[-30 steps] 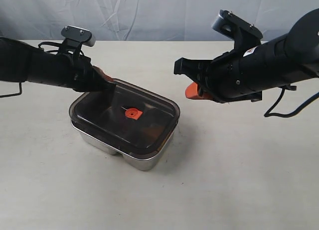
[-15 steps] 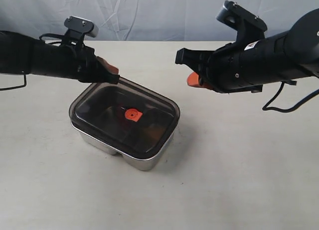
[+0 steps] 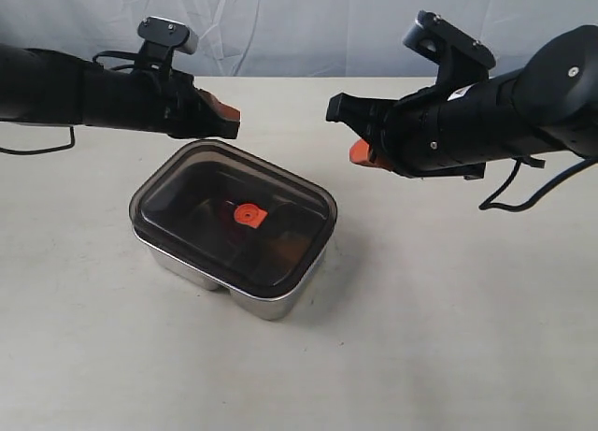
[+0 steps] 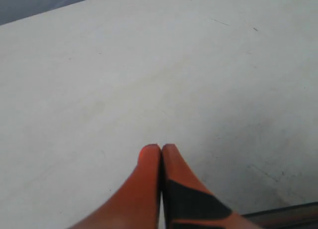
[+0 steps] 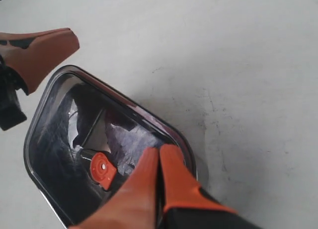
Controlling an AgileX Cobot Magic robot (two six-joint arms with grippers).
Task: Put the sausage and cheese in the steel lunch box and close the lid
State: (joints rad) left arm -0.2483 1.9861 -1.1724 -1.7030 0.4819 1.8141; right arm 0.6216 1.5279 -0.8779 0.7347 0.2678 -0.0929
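The steel lunch box (image 3: pixel 250 298) sits mid-table with the dark translucent lid (image 3: pixel 196 227) lying on top of it, its orange centre valve (image 3: pixel 249 213) facing up. The lid (image 5: pixel 54 179) and valve (image 5: pixel 103 168) also show in the right wrist view. The sausage and the cheese are hidden from view. My left gripper (image 3: pixel 229 122) hovers shut and empty above the box's far left corner, off the lid; its fingertips (image 4: pixel 150 152) are pressed together. My right gripper (image 3: pixel 359 154) hangs shut and empty above and to the right of the box, with its fingers (image 5: pixel 171 164) touching each other.
The pale table (image 3: pixel 448 309) spreads on all sides of the box. A wrinkled light backdrop (image 3: pixel 280 20) closes off the far edge. Both dark arms reach in from the sides above the table.
My left gripper has lifted off the lid's far left part and moved up and slightly right. The right gripper has hardly moved. The lid stays on the box.
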